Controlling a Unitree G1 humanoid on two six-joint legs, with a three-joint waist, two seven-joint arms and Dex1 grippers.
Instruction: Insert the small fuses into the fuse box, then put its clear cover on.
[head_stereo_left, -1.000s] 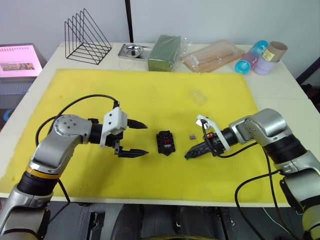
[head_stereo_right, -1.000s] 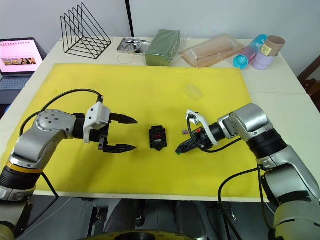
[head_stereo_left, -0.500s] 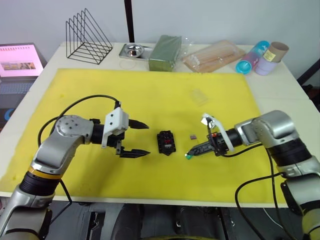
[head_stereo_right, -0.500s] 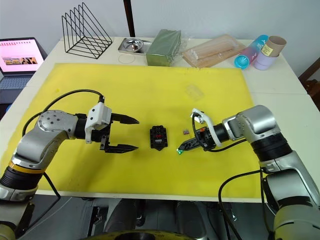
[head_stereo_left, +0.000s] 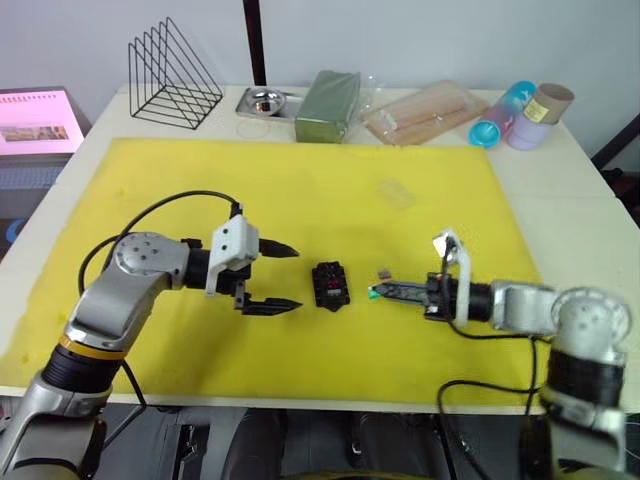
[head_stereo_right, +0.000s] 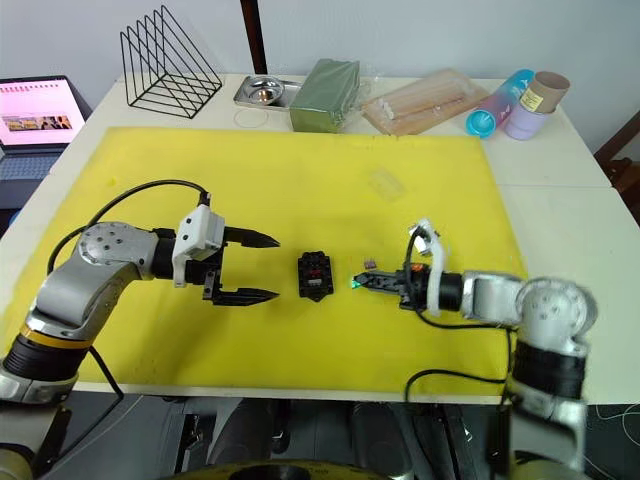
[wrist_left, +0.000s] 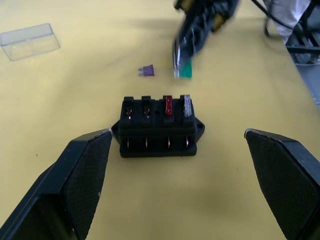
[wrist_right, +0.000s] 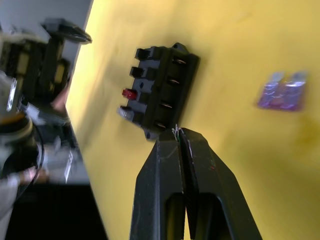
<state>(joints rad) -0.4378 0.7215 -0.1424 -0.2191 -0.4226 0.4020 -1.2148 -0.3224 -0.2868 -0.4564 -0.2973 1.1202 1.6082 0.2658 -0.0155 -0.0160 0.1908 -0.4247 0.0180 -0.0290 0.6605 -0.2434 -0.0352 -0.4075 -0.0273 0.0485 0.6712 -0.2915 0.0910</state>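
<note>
The fuse box (wrist_left: 158, 127), at the centre of the left wrist view, is matt black moulded plastic with small bright metal contacts in its slots. The red fuse (wrist_left: 168, 106) and grey fuse (wrist_left: 187, 106) seated in it look like translucent plastic, as do the purple fuse (wrist_left: 146, 71) and the green fuse (wrist_left: 185, 70) further up. The clear cover (wrist_left: 30, 41), upper left, is glossy colourless plastic. Under everything lies a yellow mat (head_stereo_left: 300, 190), matt and faintly grainy, possibly foam or rubber. The left gripper (wrist_left: 182, 187) has finger pads (wrist_left: 82, 175) of black, finely cross-hatched texture.
</note>
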